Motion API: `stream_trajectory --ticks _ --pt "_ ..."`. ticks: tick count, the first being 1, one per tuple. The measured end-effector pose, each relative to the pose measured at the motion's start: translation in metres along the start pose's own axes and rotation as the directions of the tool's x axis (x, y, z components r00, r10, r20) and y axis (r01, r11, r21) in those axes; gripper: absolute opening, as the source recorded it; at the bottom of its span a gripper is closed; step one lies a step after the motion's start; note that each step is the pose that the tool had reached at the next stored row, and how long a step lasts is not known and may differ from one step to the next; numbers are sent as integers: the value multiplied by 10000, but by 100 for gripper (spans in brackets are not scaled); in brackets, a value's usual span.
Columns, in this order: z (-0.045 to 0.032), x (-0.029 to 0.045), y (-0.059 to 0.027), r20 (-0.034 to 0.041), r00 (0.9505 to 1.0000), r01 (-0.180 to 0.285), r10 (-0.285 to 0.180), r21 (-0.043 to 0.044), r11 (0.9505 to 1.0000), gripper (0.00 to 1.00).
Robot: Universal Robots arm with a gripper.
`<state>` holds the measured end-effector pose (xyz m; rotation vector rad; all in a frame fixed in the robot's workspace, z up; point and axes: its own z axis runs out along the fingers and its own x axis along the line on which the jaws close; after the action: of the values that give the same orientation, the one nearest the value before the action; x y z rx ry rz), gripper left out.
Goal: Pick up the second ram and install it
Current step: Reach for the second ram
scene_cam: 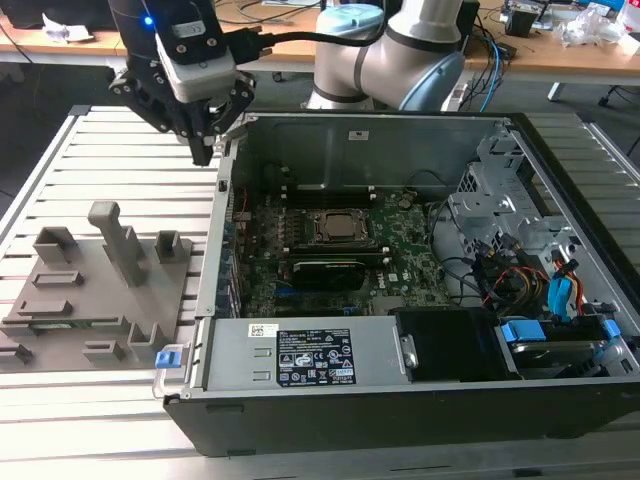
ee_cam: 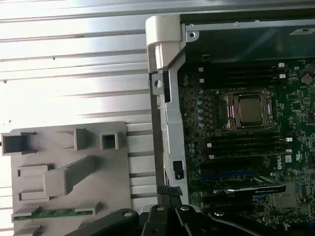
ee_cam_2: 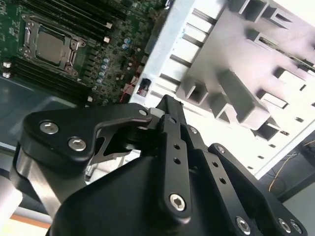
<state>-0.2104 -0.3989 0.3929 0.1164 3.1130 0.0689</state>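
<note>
In the first wrist view the second ram (ee_cam: 54, 213) is partly hidden inside the grey holder (ee_cam: 110, 182), and its chips are too small to tell. The picture's edge cuts off the pincer (ee_cam: 167, 196).

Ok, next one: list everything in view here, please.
computer case: one, black, open, on the table at the exterior view's right.
motherboard: one, green, inside the case.
CPU socket: one, silver, mid-motherboard.
holder tray: one, grey, beside the case at the exterior view's left.
second ram: one, green, lying in the holder tray.
table: one, silver, slatted, under everything.
robot arm: one, grey, behind the case.
gripper: one, black, above the case wall nearest the holder tray.
</note>
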Motion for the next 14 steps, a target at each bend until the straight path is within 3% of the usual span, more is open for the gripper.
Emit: stream_trajectory --ticks 1,8,14 --pt "-1 56 -4 0 10000 -2 2 0 10000 11" --pt "-4 222 -16 0 10000 -2 2 1 10000 11" --pt "-8 408 -30 0 10000 -1 1 1 10000 11"
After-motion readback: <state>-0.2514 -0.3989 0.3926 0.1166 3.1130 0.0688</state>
